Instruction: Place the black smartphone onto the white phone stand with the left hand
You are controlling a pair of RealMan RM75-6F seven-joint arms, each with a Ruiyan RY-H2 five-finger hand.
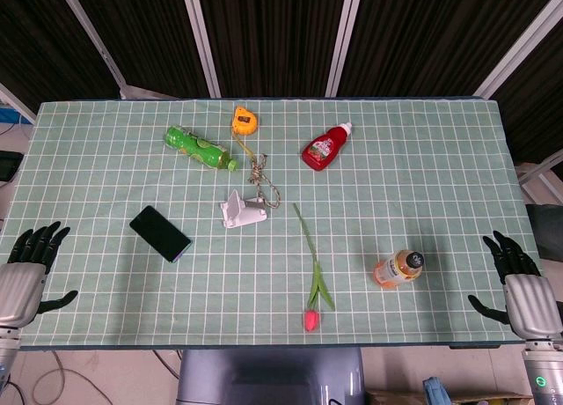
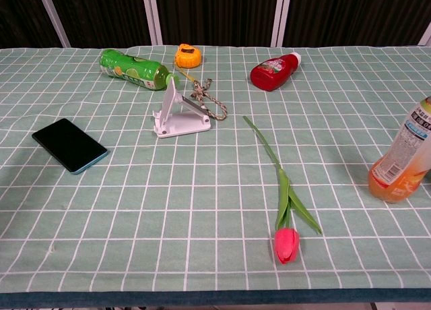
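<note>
The black smartphone point(image 1: 160, 233) point(image 2: 69, 145) lies flat, screen up, on the left part of the green checked table. The white phone stand point(image 1: 240, 210) point(image 2: 177, 114) sits to its right near the table's middle, with nothing on it. In the head view my left hand point(image 1: 31, 268) hovers over the table's left front edge, well left of the phone, fingers spread and holding nothing. At the right front edge my right hand point(image 1: 517, 277) is likewise spread and holds nothing. Neither hand appears in the chest view.
Behind the stand lie a green bottle point(image 1: 199, 147), an orange tape measure point(image 1: 244, 121) with a cord point(image 1: 260, 178), and a red ketchup bottle point(image 1: 326, 145). A tulip point(image 1: 310, 277) lies at centre front; an orange drink bottle point(image 1: 398, 268) stands front right.
</note>
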